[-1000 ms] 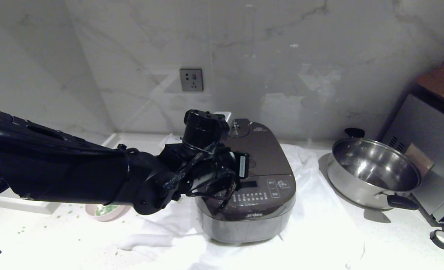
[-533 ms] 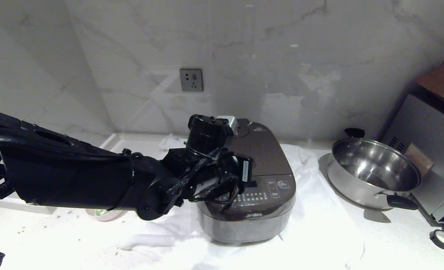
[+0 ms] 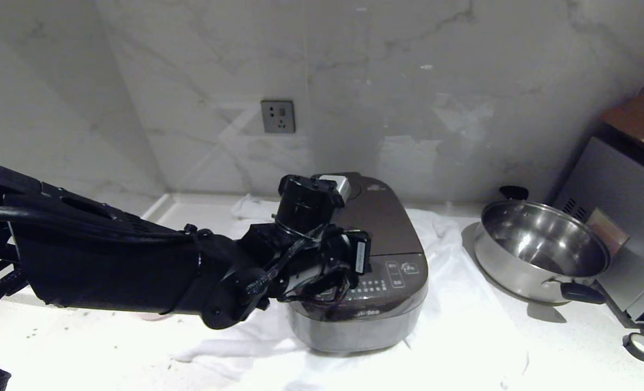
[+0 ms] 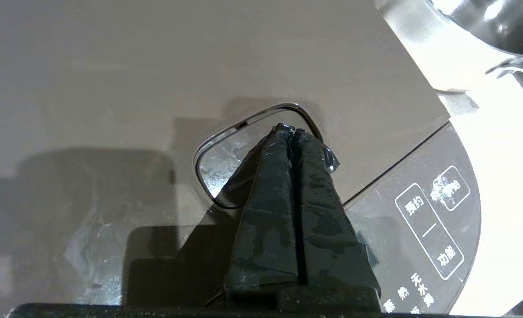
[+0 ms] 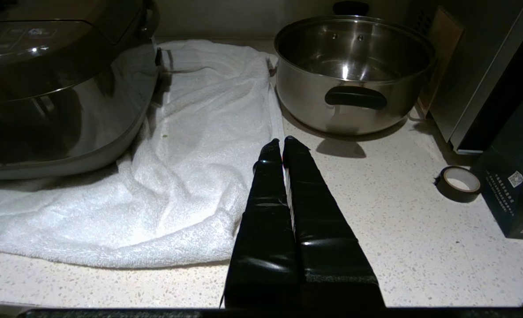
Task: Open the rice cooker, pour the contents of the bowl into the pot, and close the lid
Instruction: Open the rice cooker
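Left hand (image 4: 291, 130) has advanced over Midea cooker (image 3: 376, 228).

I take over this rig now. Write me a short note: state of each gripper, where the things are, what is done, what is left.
Left gripper: jaws shut, tip over the release button of the lid; contact cannot be confirmed.
Right gripper: jaws shut, empty, parked high above the counter, in front of the steel pan.
Rice cooker: on the white towel, lid closed.
Bowl: hidden behind the left arm now.
Done: nothing finished.
Left: open the lid, pour the bowl into the pot, close the lid.
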